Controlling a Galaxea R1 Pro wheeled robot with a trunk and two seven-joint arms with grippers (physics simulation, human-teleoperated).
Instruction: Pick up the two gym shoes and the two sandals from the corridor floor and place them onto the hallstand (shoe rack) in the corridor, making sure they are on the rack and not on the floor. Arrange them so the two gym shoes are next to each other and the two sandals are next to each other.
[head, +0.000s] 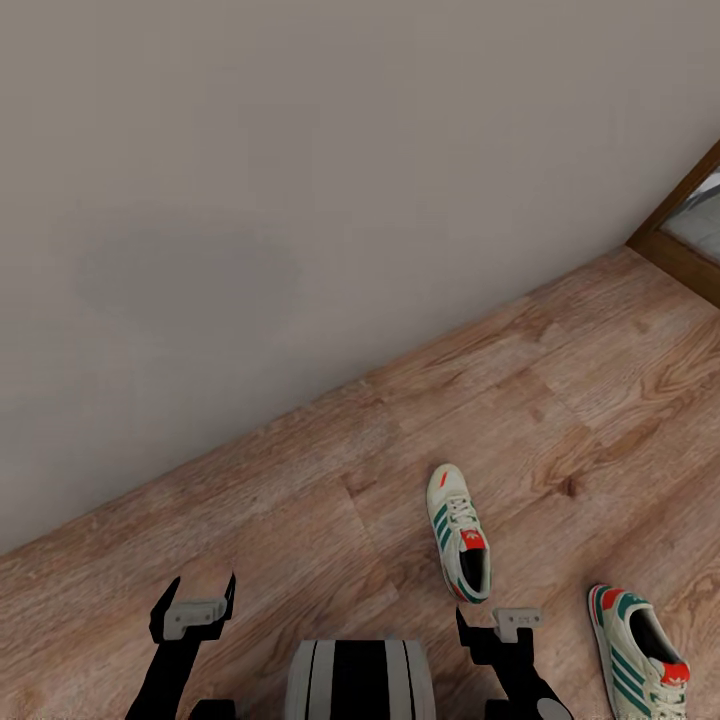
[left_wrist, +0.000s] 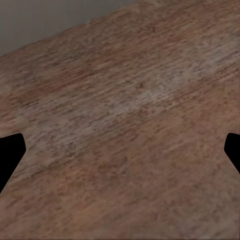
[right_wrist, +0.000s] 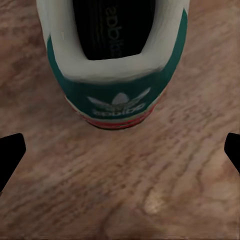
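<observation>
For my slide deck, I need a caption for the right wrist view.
Open right gripper hovering behind the heel of a gym shoe on the wood-grain corridor floor.

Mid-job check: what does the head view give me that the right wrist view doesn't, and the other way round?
Head view alone: the wall, a wooden door frame, a second gym shoe at the robot's right, and the open left claw. Right wrist view alone: the near shoe's green heel with its trefoil logo, close up. Both: that gym shoe, the plank floor and the open right claw.

The right gym shoe (head: 640, 652) is cut off at the head view's bottom edge.
</observation>
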